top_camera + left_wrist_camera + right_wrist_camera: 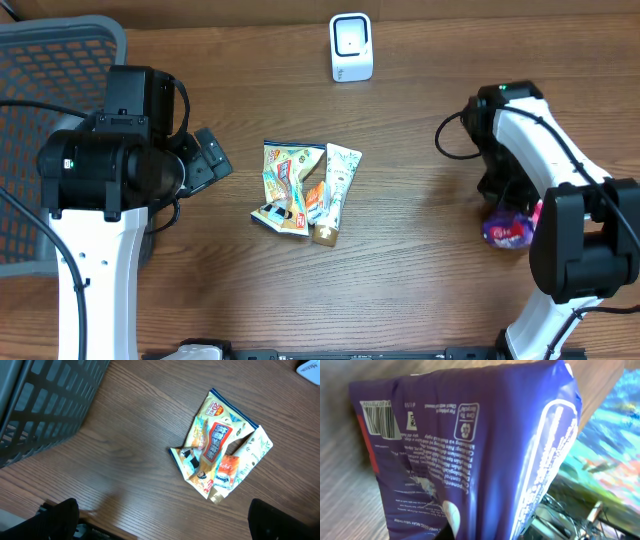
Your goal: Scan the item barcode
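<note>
Filling the right wrist view, the packet (485,460) is a glossy purple pouch, creased and tilted, with a red patch along its left edge. A white panel in its upper left corner carries the barcode (382,419), facing that camera. Below the barcode run lines of small white print and two boxed symbols. All of it is upside down and too fine to read. A curved white outline runs down the pouch's right side.

From overhead, the packet (508,232) sits at the right side of the table (420,280), under the right gripper (515,215). The fingers are hidden by the arm, but they are closed almost fully on the packet.

The left gripper (165,522) is spread as wide as it goes and holds nothing. Its dark fingertips (60,515) show at the bottom corners of the left wrist view.

A pile (303,190) of pouches lies mid-table: a yellow one with a red label, a white tube with green leaves and a small orange sachet. Their lettering is too small to read.

The white scanner (351,47) stands upright near the far edge, well apart from the packet. Bare wood lies between the pile and the right arm, and between the pile and the scanner. A grey mesh basket (50,90) fills the left edge, beside the left arm.
</note>
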